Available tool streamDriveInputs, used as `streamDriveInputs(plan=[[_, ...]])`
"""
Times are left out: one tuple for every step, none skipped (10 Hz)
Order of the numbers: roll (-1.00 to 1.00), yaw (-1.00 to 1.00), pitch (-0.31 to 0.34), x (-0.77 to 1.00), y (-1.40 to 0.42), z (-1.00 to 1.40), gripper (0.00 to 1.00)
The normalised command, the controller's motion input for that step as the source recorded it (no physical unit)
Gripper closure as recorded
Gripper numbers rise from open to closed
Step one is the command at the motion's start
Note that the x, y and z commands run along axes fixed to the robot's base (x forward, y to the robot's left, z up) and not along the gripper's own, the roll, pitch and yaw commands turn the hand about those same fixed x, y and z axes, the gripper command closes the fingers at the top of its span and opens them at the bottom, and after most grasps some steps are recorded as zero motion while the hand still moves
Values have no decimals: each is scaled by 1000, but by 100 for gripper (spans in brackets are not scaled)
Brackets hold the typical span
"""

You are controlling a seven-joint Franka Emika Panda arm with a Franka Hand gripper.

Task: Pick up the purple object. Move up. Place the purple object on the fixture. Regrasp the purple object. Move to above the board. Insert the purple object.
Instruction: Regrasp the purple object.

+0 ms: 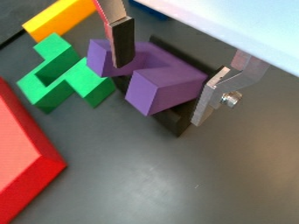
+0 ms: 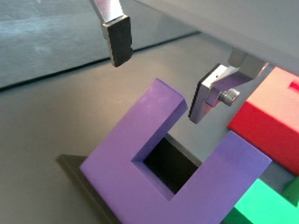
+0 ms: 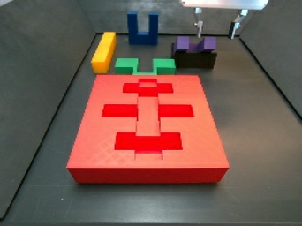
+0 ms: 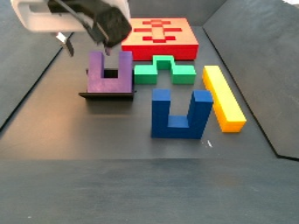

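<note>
Red and thick, the board (image 3: 147, 124) fills the near part of a side view, well away from the hand (image 3: 217, 29), its top cut with cross-like and rectangular recesses. Beyond it on the dark surface (image 3: 253, 132) a green notched block (image 3: 150, 65) and a long yellow bar (image 3: 104, 51) lie off to the hand's side, and a blue U-shaped block (image 3: 143, 27) stands farther back. Directly beneath the hand sits the black fixture (image 3: 196, 60), carrying the purple object (image 3: 195, 45) with its two prongs pointing up. In both wrist views the hand's fingers (image 1: 118, 39) are spread wide, above the purple object and clear of it, gripping nothing.
</note>
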Motion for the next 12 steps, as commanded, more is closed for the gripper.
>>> streamDriveInputs(plan=[[1000,94,0,0,-60,0,0],[1000,97,37,0,-54,0,0],[1000,97,20,0,-66,0,0],[1000,106,20,0,-54,0,0],[1000,103,69,0,-54,0,0],[1000,109,77,0,-77,0,0],[1000,129,51,0,-129,0,0],[1000,137,43,0,-166,0,0],[1000,149,51,0,-177,0,0],[1000,154,43,0,-174,0,0],[1000,151,51,0,-234,0,0],[1000,100,74,26,-303,-126,0]])
